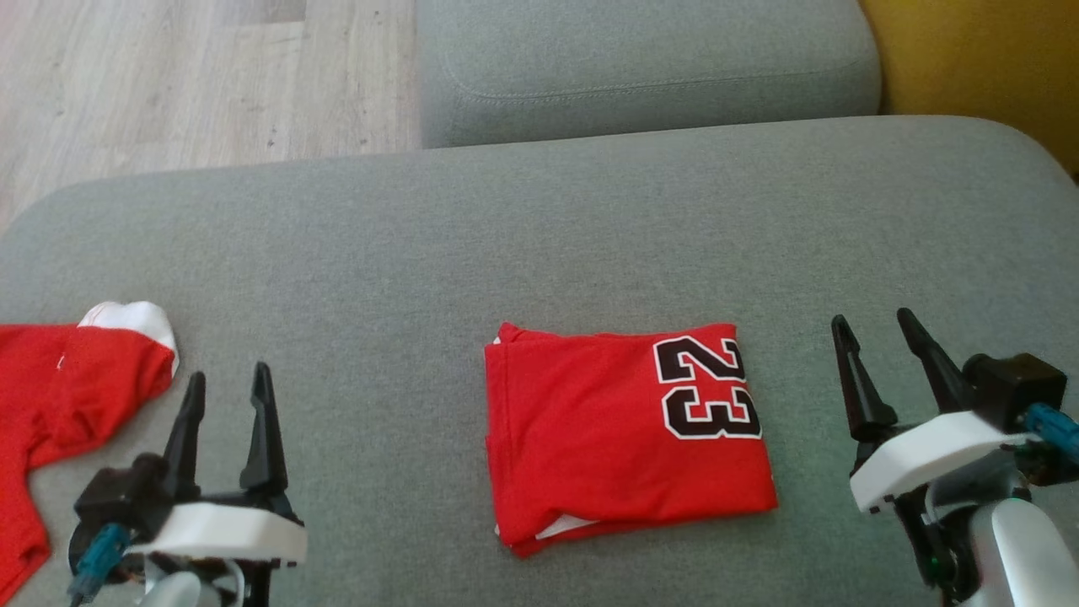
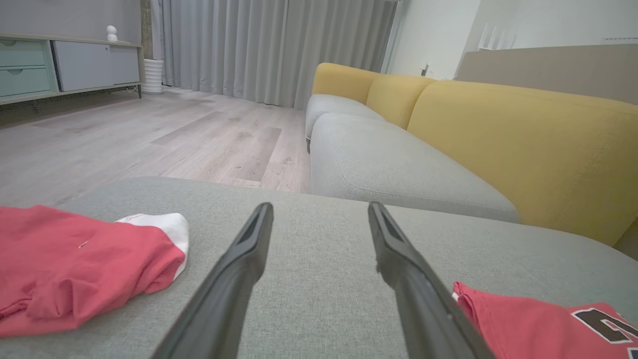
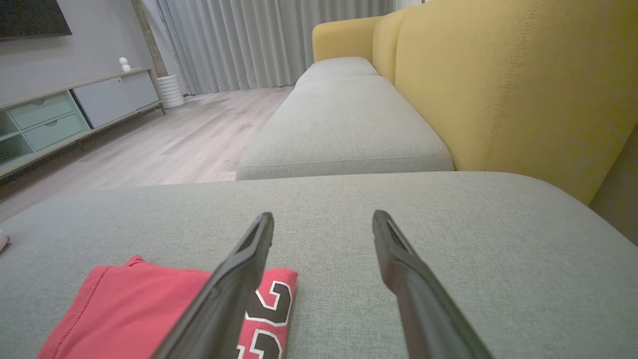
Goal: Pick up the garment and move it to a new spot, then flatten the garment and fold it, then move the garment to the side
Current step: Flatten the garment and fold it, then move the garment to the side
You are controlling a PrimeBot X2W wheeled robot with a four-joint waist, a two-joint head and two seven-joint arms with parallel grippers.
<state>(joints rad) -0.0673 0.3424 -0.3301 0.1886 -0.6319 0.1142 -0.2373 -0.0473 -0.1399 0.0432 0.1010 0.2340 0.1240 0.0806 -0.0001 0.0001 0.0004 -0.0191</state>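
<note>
Garment (image 1: 607, 438), red with a black 23, lies folded in the lower middle of the head view on the grey cushion (image 1: 506, 236). Left gripper (image 1: 229, 375) at lower left and right gripper (image 1: 871, 318) at lower right both stand spread wide, empty. A crumpled red shirt (image 1: 67, 379) lies at the left edge.
</note>
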